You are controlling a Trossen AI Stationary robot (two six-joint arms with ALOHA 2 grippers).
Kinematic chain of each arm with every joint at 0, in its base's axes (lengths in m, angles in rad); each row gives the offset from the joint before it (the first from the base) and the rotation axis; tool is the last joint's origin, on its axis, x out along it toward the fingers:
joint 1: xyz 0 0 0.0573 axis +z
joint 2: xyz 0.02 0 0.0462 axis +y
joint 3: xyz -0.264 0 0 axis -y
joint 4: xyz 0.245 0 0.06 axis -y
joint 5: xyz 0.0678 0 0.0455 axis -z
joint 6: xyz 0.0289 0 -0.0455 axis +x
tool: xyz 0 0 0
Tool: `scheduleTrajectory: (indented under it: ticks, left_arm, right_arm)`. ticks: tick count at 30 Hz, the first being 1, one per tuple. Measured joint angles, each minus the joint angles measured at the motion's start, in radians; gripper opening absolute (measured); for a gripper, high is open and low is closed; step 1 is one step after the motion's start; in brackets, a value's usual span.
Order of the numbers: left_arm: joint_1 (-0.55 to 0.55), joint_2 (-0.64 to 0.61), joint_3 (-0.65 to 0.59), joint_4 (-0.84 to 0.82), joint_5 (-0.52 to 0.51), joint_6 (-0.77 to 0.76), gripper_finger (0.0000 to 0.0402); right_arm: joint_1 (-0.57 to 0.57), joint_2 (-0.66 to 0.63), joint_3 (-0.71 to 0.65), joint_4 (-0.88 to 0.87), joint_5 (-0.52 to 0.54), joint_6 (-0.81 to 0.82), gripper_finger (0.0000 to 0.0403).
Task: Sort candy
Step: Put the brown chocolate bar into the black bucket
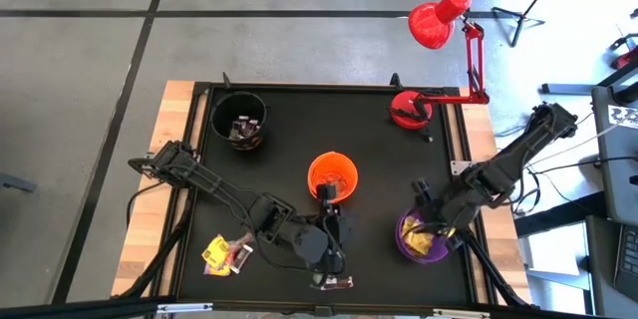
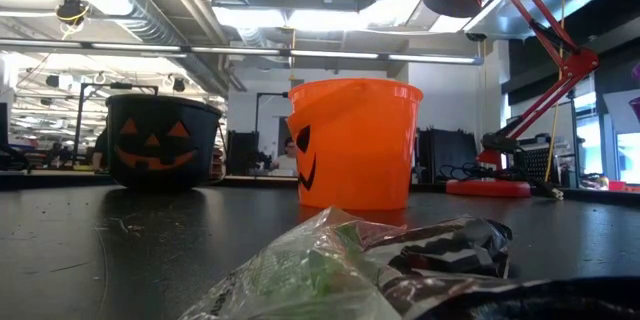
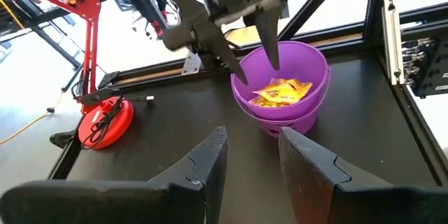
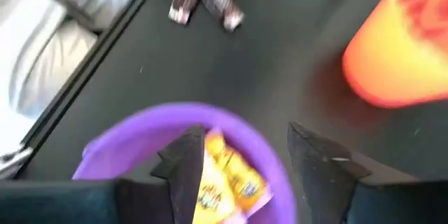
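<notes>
A pile of yellow and dark wrapped candy [image 1: 227, 252] lies near the table's near-left corner. A few more sweets [image 1: 332, 281] lie at the near edge, and they fill the foreground of the low view [image 2: 380, 260]. Yellow candy [image 3: 281, 91] lies in the purple cup [image 1: 423, 236]. My right gripper [image 4: 241, 157] hangs open just above that cup, its fingers [image 3: 269, 49] over the candy [image 4: 224, 178] and holding nothing. My left gripper [image 3: 252, 157] is open and empty, high over the table near the orange cup [image 1: 332, 176].
The black cup [image 1: 239, 120] with dark candy stands far left. A red desk lamp has its base [image 1: 408, 110] on the far right of the table, its head beyond the far edge. A raised rim [image 1: 329, 87] borders the black mat. The two arms are close together near the orange and purple cups.
</notes>
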Motion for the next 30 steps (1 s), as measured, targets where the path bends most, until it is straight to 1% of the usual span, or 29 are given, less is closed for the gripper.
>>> scheduleTrajectory:
  ticks: [1,3,5,6,9,13,15,18,20,23,26,28,30]
  left_arm:
    - [0.001,0.000,0.000,-0.013,-0.006,0.000,0.0120]
    - [0.005,0.000,0.000,-0.077,-0.061,-0.012,0.0120]
    - [0.010,-0.009,-0.001,-0.168,-0.124,-0.060,0.0120]
    - [0.013,-0.016,-0.003,-0.208,-0.134,-0.085,0.0120]
    - [0.023,-0.054,-0.003,-0.230,-0.129,-0.109,0.0120]
    - [0.020,-0.075,-0.001,-0.195,-0.090,-0.053,0.0120]
    - [0.021,-0.076,-0.001,-0.190,-0.079,-0.041,0.0120]
    - [0.030,-0.077,-0.001,-0.189,-0.081,-0.033,0.0120]
    - [0.038,-0.077,-0.005,-0.184,-0.080,-0.033,0.0120]
    - [0.050,-0.083,-0.038,-0.157,-0.079,-0.033,0.0120]
    - [0.056,-0.120,-0.103,-0.110,-0.081,-0.033,0.0120]
    - [0.057,-0.169,-0.179,-0.054,-0.084,-0.034,0.0120]
    - [0.054,-0.232,-0.283,0.037,-0.085,-0.034,0.0120]
  right_arm:
    - [0.000,0.000,0.015,0.008,0.012,-0.016,0.0204]
    - [0.000,0.000,0.037,0.053,0.029,-0.048,0.0204]
    - [0.000,0.007,0.045,0.119,0.038,-0.097,0.0201]
    - [0.000,0.016,0.046,0.146,0.039,-0.121,0.0199]
    - [0.000,0.062,0.046,0.197,0.045,-0.178,0.0192]
    - [-0.024,0.143,0.046,0.222,0.079,-0.236,0.0187]
    - [-0.050,0.182,0.046,0.242,0.074,-0.249,0.0187]
    - [-0.097,0.238,0.046,0.300,0.030,-0.263,0.0186]
    - [-0.117,0.277,0.046,0.313,0.022,-0.278,0.0186]
    - [-0.142,0.328,0.055,0.314,0.011,-0.303,0.0186]
    - [-0.154,0.370,0.079,0.314,-0.008,-0.317,0.0186]
    - [-0.152,0.387,0.096,0.305,-0.016,-0.329,0.0186]
    - [-0.151,0.396,0.114,0.309,-0.018,-0.342,0.0186]
